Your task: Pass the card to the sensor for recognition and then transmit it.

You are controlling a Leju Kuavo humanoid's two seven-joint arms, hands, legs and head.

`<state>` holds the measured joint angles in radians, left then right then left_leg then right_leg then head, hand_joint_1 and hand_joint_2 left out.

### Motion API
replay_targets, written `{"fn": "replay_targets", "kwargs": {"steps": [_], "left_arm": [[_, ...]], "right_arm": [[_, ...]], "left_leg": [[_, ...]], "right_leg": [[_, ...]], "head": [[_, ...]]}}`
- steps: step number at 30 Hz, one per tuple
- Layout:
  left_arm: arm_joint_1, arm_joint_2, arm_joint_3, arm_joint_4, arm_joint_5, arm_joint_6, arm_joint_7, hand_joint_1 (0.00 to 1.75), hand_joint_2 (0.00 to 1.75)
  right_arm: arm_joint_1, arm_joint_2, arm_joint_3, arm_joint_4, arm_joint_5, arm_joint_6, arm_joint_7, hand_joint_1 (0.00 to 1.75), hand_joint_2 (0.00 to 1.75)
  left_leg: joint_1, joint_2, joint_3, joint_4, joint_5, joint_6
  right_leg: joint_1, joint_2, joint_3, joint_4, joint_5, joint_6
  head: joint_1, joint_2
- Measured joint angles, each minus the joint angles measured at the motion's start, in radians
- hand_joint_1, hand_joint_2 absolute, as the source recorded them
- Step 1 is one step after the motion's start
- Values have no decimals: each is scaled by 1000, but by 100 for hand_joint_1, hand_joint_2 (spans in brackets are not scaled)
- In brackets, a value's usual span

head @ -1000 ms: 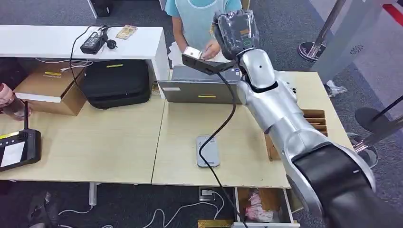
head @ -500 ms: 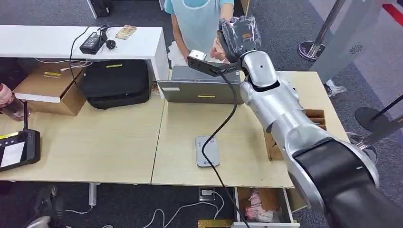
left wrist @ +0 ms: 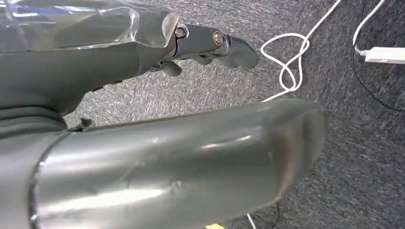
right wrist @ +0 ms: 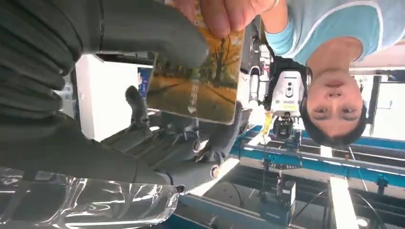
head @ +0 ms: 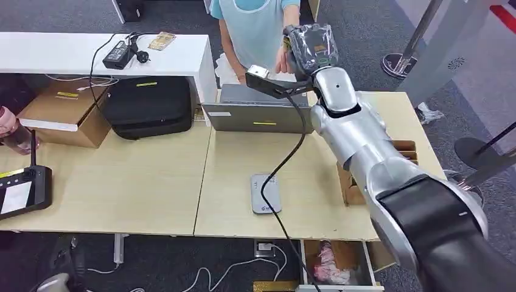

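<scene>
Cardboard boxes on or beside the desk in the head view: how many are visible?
2: a closed cardboard box under the white shelf at left; an open divided box at the desk's right edge, partly hidden by the right arm.

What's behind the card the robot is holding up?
Behind the card, the right wrist view shows the right hand's dark fingers and a person's hand pinching its edge. The card hides part of the fingers and whatever lies directly behind it.

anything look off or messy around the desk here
The drawer under the desk hangs open with pink stuff inside, and loose cables sprawl on the floor below. Nothing on the desk looks spilled or damaged.
</scene>
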<state>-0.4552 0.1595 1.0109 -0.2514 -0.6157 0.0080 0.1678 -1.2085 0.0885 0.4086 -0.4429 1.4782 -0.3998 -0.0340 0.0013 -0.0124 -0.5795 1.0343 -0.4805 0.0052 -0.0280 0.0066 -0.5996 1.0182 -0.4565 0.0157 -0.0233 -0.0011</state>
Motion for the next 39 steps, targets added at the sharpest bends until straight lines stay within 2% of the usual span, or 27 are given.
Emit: {"fn": "replay_targets", "kwargs": {"steps": [12, 15, 19, 22, 28, 32, 39], "left_arm": [[-2, -6, -3, 0, -5, -5, 1, 0, 0], [-2, -8, -5, 0, -1, -1, 1, 0, 0], [-1, -9, -5, 0, 3, 4, 0, 0, 0], [0, -9, -5, 0, 5, 6, -2, 0, 0], [19, -2, -5, 0, 15, -6, -18, 0, 0], [43, 12, -5, 0, 20, -15, -23, 0, 0], [79, 39, -5, 0, 24, -29, -24, 0, 0]], "right_arm": [[0, -12, -1, 4, -14, -2, 3, 0, 175], [1, -19, -21, 2, -86, -13, -14, 0, 175], [3, -37, -89, -32, -210, -34, -55, 0, 175], [7, -59, -149, -78, -298, -12, -83, 0, 175], [29, -135, -270, -222, -454, 67, -135, 0, 175], [84, -198, -346, -371, -569, 115, -159, 0, 175], [198, -302, -430, -567, -677, 165, -207, 0, 175]], "left_leg": [[0, 0, 0, 0, 0, 0], [0, 0, 0, 0, 0, 0], [0, 0, 0, 0, 0, 0], [0, 0, -1, 0, 0, 0], [0, -1, -1, 0, 0, 0], [0, -1, -1, 0, 0, 0], [0, -1, -1, 0, 0, 0]], "right_leg": [[0, 0, 0, 0, 0, 0], [0, 0, 0, 0, 0, 0], [0, 0, 0, 0, 0, 0], [0, 0, 0, 0, 0, 0], [0, -1, 0, -1, 0, 0], [0, -1, 0, -1, 0, 0], [0, -1, -1, -1, 0, 0]], "head": [[0, 0], [0, 0], [0, 0], [0, 0], [0, 0], [0, 0], [0, 0]]}}
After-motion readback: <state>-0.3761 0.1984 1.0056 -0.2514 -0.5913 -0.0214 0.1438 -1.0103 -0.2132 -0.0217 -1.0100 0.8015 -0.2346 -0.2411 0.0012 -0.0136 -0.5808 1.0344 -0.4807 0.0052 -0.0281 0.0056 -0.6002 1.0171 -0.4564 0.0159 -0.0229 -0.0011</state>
